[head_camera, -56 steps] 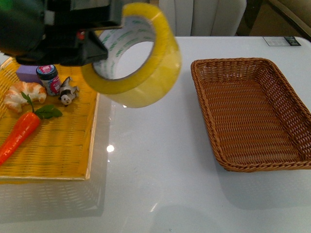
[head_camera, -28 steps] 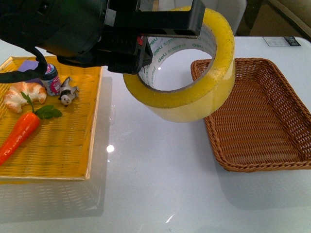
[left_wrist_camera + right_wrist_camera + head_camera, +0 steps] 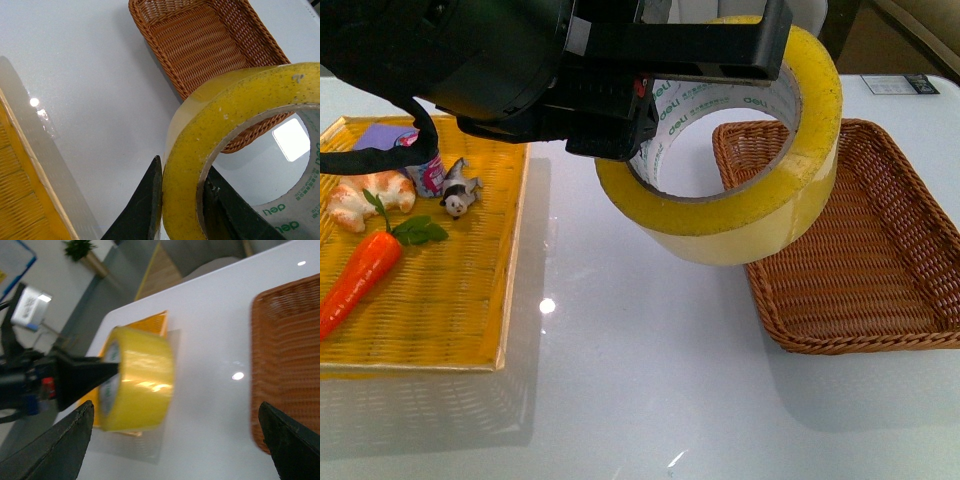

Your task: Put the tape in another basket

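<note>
Since the earlier frame your left claw [image 3: 183, 167] has swung rightward, clamped across the wall of the tape [image 3: 760, 200] so the roll can't slip. It hangs centre-frame over the left rim of the basket [image 3: 860, 250], clear of the counter [image 3: 640, 350]. Your right claw [image 3: 175, 407] waits spread apart. The roll hides part of the basket's left rim, so you can't judge clearance.
</note>
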`<state>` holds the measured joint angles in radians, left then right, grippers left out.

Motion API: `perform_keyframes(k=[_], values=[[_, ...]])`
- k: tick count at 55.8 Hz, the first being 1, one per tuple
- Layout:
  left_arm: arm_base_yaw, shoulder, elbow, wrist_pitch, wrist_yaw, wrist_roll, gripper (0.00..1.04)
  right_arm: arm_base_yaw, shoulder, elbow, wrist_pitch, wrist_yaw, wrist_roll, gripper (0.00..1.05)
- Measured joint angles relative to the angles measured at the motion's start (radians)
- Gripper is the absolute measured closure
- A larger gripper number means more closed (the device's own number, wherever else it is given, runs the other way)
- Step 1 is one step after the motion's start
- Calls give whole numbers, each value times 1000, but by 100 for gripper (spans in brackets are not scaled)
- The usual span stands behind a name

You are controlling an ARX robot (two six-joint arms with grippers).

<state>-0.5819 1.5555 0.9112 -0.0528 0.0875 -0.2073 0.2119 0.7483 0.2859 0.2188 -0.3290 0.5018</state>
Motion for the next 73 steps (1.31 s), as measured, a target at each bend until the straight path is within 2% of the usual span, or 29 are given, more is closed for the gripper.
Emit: perform_keyframes(k=[5, 15, 44, 67, 71, 73], values=[[0, 0, 3, -4, 6, 0, 90, 68, 68, -9, 120, -30, 62, 9], [0, 0, 5, -14, 12, 0, 90, 112, 193, -12, 293, -48, 144, 9], [2, 0, 11, -20, 28, -5, 90, 131, 458, -19, 497, -68, 241, 9], [2, 0, 15, -20, 43, -9, 90, 159, 561, 11, 559, -49, 294, 9], [2, 0, 15, -21, 44, -9, 90, 162, 561, 18, 561, -45, 300, 16], [2, 0, 15, -21, 45, -10, 90, 164, 561, 23, 562, -45, 301, 24]])
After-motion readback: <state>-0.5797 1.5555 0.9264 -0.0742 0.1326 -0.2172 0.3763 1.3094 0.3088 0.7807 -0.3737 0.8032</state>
